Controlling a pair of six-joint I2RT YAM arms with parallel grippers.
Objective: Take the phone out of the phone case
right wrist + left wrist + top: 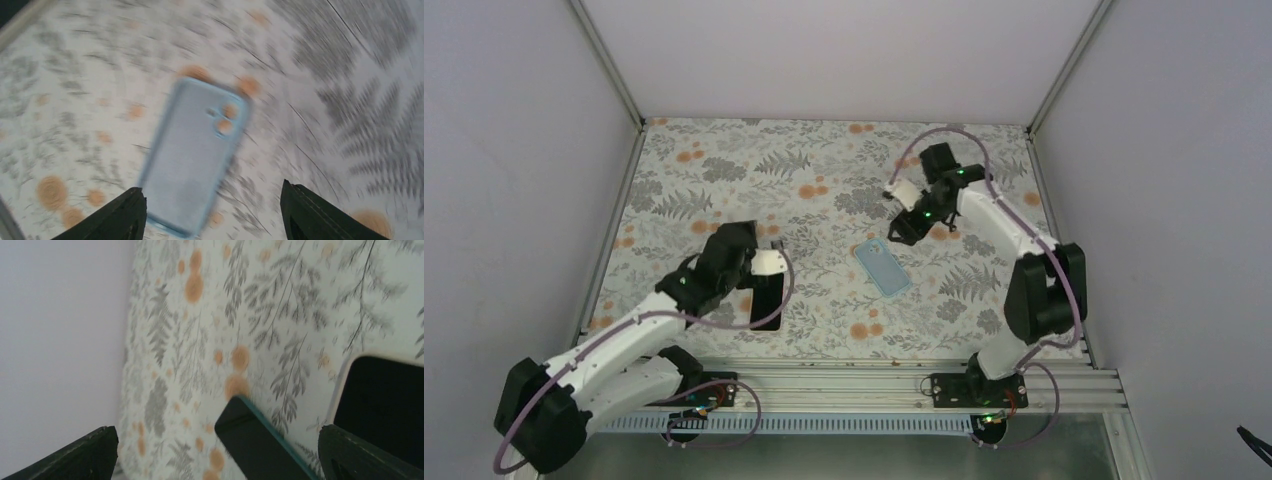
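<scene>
The light blue phone case [884, 268] lies flat and empty on the floral table, with its camera cut-out at the far end. In the right wrist view the case [192, 152] is blurred. My right gripper [902, 232] hovers just beyond it, open and empty [212, 212]. The black phone [767, 300] lies apart from the case, at the near left. In the left wrist view it is a black slab with a pale rim [260, 445]. My left gripper [759, 285] is over it, with its jaws wide open [215, 460] and not touching it.
The floral table cover [824, 180] is boxed in by grey walls on three sides, with a metal rail [874, 375] at the near edge. A second dark rectangle with a teal edge [385, 405] shows beside the left gripper's right finger; I cannot tell what it is.
</scene>
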